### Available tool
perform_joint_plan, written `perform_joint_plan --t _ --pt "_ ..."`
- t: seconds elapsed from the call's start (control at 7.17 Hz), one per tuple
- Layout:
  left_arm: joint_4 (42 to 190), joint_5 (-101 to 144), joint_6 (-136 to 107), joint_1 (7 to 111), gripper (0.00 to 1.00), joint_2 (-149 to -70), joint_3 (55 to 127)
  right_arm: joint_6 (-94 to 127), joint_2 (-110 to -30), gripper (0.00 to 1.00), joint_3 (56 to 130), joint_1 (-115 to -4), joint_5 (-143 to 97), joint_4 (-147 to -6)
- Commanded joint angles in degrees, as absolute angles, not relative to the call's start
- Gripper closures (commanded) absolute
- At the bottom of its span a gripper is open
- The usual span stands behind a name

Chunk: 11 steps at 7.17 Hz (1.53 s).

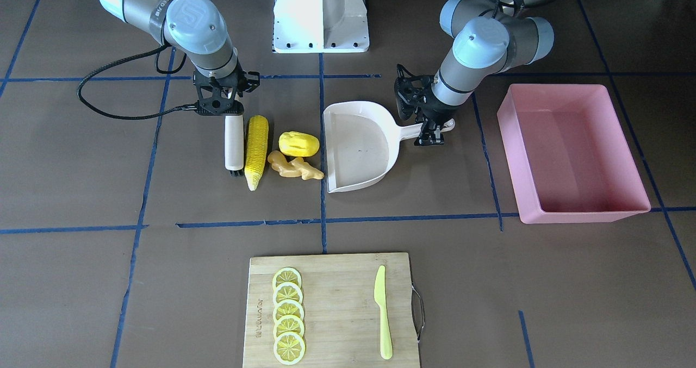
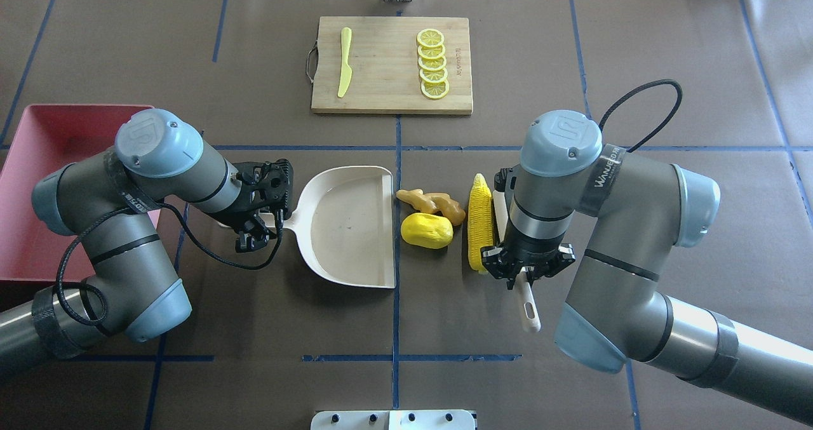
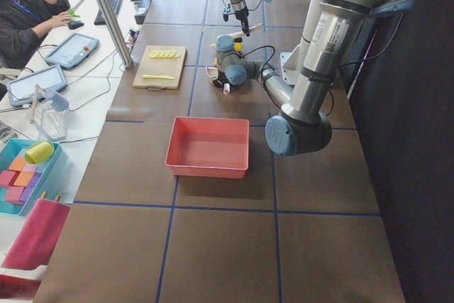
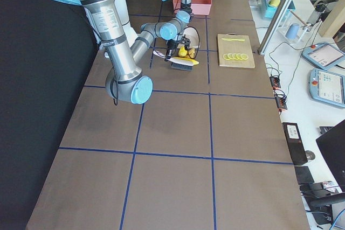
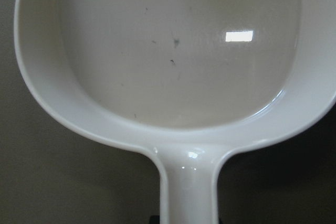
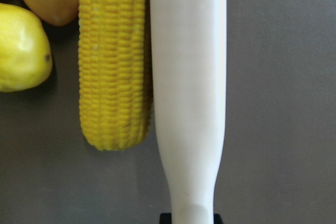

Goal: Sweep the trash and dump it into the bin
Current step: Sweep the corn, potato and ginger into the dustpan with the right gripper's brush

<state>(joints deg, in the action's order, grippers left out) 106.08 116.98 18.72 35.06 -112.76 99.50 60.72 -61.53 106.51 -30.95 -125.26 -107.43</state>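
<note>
The corn [image 1: 256, 150] lies parallel to the dustpan [image 1: 359, 150] mouth, with the fruit [image 1: 298, 143] and ginger [image 1: 293, 167] between it and the lip; the ginger nearly touches the lip, and nothing is inside yet. The brush [image 1: 234, 139] lies flat against the corn's side away from the dustpan, likely so that one push drives all three in. The right gripper [image 2: 524, 271] pinches the brush handle. The left gripper [image 1: 432, 131] pinches the dustpan handle, seemingly bracing it against that push. The bin [image 1: 571, 150] stands empty beyond the dustpan's handle end, within reach for dumping
</note>
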Motion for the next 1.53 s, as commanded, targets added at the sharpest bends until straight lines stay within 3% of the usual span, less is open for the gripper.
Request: perform_joint_plan --t 0.0,0.7,0.98,1.4 --pt "106.08 116.98 18.72 34.98 1.00 -112.76 99.41 60.82 -58.38 1.00 103.98 -30.76 -125.16 -107.14" --pt "105.65 116.98 18.72 34.98 1.00 -112.76 99.32 65.48 -46.34 1.00 96.43 -27.07 -125.16 -107.05" --pt "105.38 116.98 18.72 34.98 1.00 -112.76 99.32 66.27 -40.54 1.00 90.21 -26.54 -125.07 -104.79" --pt "105.38 116.89 18.55 34.89 1.00 -112.85 99.23 67.14 -36.94 1.00 85.11 -26.11 -125.16 -101.60"
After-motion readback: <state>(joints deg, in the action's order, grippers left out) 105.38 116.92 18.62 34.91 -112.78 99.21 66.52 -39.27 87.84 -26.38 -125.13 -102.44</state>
